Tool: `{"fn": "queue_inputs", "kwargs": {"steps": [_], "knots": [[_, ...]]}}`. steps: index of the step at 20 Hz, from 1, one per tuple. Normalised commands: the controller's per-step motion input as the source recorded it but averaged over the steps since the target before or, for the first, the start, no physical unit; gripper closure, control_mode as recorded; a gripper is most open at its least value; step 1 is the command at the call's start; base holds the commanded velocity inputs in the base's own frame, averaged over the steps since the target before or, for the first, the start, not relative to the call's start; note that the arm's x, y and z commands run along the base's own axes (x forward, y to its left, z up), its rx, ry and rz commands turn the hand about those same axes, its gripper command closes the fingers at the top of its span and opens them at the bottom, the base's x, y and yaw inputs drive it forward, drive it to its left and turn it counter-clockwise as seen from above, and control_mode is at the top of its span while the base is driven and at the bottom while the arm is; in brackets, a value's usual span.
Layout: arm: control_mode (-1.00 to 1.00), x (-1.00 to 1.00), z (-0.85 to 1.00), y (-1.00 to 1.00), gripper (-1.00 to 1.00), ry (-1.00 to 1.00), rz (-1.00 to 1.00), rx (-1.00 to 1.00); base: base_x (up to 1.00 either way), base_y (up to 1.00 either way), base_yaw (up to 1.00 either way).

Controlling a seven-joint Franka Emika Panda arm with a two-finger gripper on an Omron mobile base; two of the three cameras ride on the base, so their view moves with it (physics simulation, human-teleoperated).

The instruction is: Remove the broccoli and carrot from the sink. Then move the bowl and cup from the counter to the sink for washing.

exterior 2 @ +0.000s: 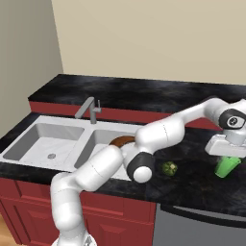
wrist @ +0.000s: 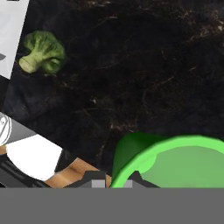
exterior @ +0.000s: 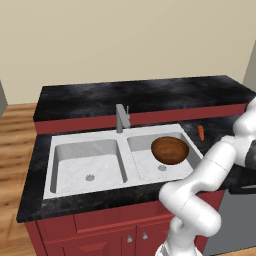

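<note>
I see my pincer (exterior 2: 226,157) clamped on the cup's (exterior 2: 227,166) rim above the desk (exterior 2: 192,185); broccoli (exterior 2: 168,168) lies nearby. The bowl (exterior: 170,149) sits in the sink (exterior: 85,160); carrot (exterior: 201,132) beside it.

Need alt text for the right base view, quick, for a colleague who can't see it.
The white arm reaches right over the black counter, its claw shut on the rim of the green cup. The broccoli lies on the counter nearby; the brown bowl sits in the sink.
</note>
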Motion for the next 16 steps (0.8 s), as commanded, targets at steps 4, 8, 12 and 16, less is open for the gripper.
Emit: {"fn": "queue_inputs", "kwargs": {"steps": [4, 8, 12, 16], "knots": [[-1.0, -0.23, 0.02, 0.29, 1.0, -0.02, 0.08, 0.02, 0.0, 0.0, 0.0], [-1.0, -0.22, 0.0, 0.3, 1.0, -0.03, 0.07, 0.0, 0.0, 0.0, 0.0], [-1.0, -0.23, 0.0, 0.31, 1.0, -0.04, 0.06, 0.0, 0.0, 0.0, 0.0], [-1.0, -0.23, 0.0, 0.32, 1.0, -0.06, 0.05, 0.0, 0.0, 0.0, 0.0]]}}
